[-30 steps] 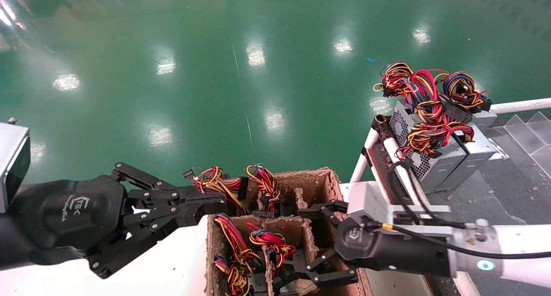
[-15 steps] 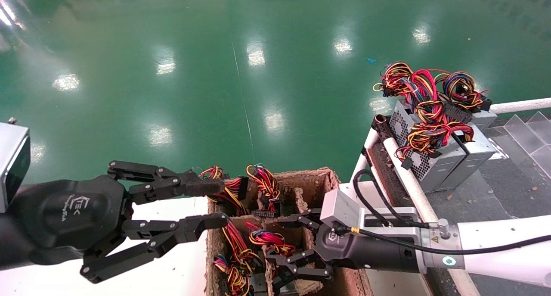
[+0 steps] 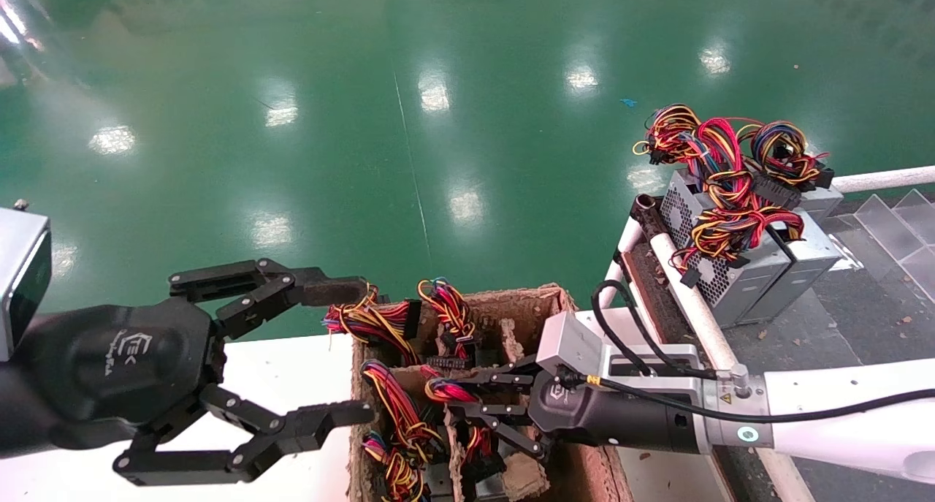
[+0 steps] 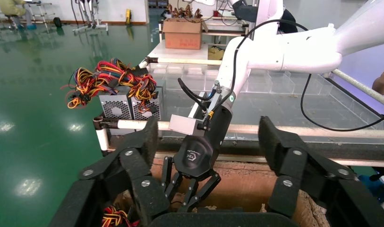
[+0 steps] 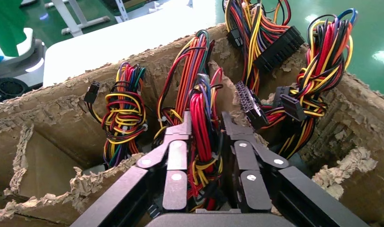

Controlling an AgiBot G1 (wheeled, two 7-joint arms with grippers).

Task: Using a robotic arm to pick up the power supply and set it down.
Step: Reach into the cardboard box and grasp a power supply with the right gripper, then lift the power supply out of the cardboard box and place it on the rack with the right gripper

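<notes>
A brown pulp carton (image 3: 540, 301) holds several power supplies, of which mostly the red, yellow and black wire bundles show. My right gripper (image 3: 467, 403) reaches into a middle compartment and is closing on one power supply's wire bundle (image 3: 444, 391). The right wrist view shows the fingers on either side of the red wires (image 5: 199, 109), and the metal box below is hidden. My left gripper (image 3: 350, 352) hangs wide open at the carton's left side, holding nothing. In the left wrist view the left gripper (image 4: 209, 137) frames the right arm's black gripper body (image 4: 197, 153).
At least three silver power supplies (image 3: 738, 275) with tangled wires stand on a rack at the right, behind a white rail (image 3: 687, 290). The carton sits on a white table (image 3: 292, 370). Green floor lies beyond. Torn carton dividers (image 5: 53, 118) surround the compartments.
My right gripper has pushed further left into the carton and is closing on the wire bundle. My left gripper's fingers have spread much wider apart.
</notes>
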